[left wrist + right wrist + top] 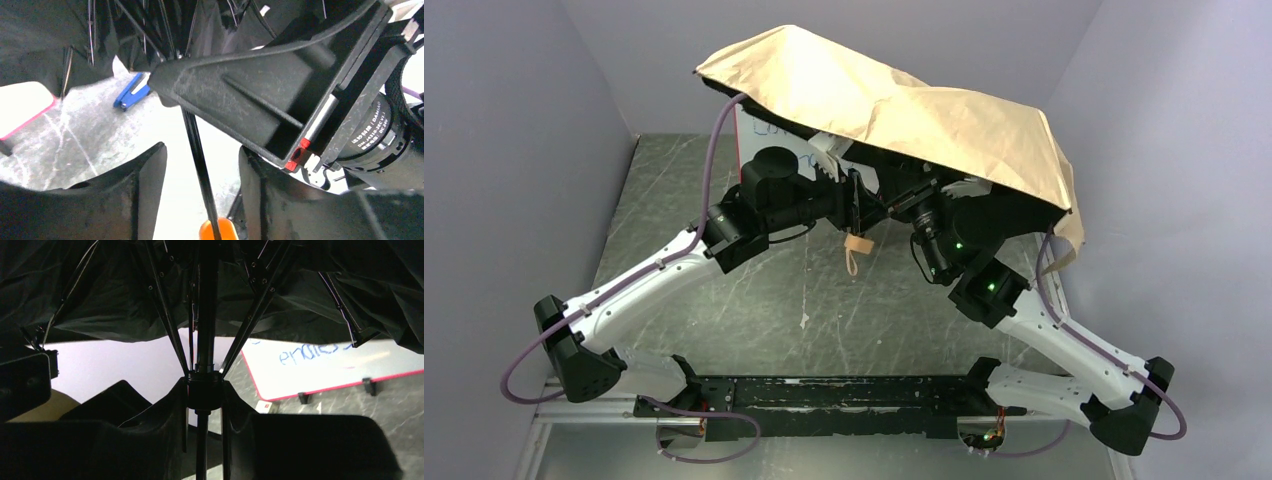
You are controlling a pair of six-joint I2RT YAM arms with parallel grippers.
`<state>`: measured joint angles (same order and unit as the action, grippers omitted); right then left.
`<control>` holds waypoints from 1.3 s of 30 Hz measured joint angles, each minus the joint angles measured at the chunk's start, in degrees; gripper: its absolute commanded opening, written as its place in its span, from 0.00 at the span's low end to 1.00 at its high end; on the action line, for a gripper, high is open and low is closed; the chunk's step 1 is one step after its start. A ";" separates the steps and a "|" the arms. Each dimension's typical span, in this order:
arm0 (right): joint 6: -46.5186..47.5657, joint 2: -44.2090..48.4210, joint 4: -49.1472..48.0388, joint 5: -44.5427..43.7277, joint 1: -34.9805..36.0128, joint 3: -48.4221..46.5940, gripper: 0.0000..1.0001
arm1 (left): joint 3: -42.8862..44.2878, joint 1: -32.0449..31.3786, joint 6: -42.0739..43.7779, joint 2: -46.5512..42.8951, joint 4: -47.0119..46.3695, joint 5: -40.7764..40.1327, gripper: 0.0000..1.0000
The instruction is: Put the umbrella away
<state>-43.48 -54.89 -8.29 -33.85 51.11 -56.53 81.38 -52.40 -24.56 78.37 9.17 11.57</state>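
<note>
Black plastic fingers of my right hand are clamped on the runner of the umbrella, one on each side, where the dark ribs fan out from the shaft. The fingers of my left hand stand apart, with the thin shaft passing between them and touching neither. The orange handle sits just below them.

The tan canopy is partly folded, tilted down to the right, and held above the table. It covers most of the whiteboard. A blue clip lies on the table beyond the shaft.

I judge the step in hand to be the collapse of the canopy, which has already begun to fold. The next move calls for my left hand to close on the shaft or handle as an anchor. My right hand should then draw the runner along the shaft toward the handle, keeping the pull in line with the shaft so the ribs fold evenly.
</note>
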 measured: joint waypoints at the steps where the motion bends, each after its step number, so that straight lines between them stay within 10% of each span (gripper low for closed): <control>1: 1.40 -0.31 0.00 -0.48 0.02 -0.76 0.00 | 0.00 0.11 0.31 -0.09 -0.02 0.46 0.63; 23: 15.76 -0.17 -4.24 -4.81 -0.04 -3.54 0.00 | -6.58 0.13 0.79 -3.37 0.46 7.34 0.61; 39: 16.65 0.00 -4.55 -5.31 -0.15 -3.52 0.00 | -6.80 0.11 -0.28 -3.48 0.42 7.10 0.05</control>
<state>-26.83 -54.89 -12.84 -39.16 50.96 -60.05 74.59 -52.29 -24.84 74.89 9.58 18.68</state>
